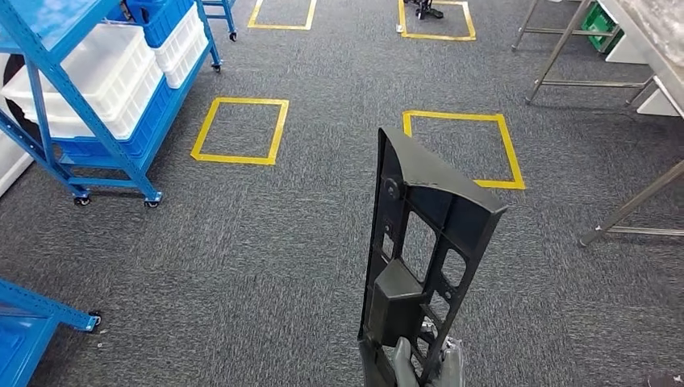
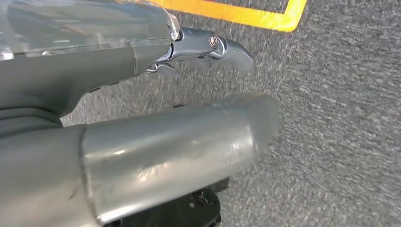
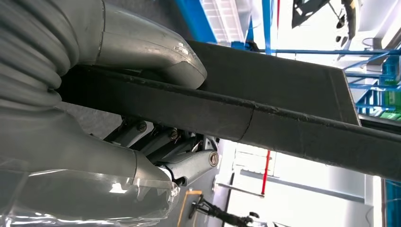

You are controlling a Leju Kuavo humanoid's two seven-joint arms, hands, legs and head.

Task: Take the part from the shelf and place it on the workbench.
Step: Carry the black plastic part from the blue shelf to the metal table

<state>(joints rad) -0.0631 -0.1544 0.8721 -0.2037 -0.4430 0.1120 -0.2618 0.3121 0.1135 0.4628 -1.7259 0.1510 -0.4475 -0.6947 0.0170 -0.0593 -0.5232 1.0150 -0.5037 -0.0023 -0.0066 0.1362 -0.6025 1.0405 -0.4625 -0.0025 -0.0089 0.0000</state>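
The part [image 1: 419, 234] is a long dark plastic panel with several cut-outs, standing upright in front of me in the head view. My right hand [image 1: 407, 364] grips its lower end. In the right wrist view the thumb [image 3: 146, 52] presses on one face of the part [image 3: 293, 99] and the fingers [image 3: 189, 163] wrap the other side. My left hand [image 2: 170, 137] hangs over the grey carpet, thumb and fingers [image 2: 227, 47] stretched out and holding nothing. The steel workbench [image 1: 657, 36] stands at the far right. The blue shelf [image 1: 97, 121] stands at the left.
White bins [image 1: 105, 76] fill the wheeled blue shelf. Yellow tape squares [image 1: 239, 131] mark the carpet ahead. The steel table's legs [image 1: 629, 205] reach into the floor at the right. A second blue rack corner [image 1: 32, 322] sits at the lower left.
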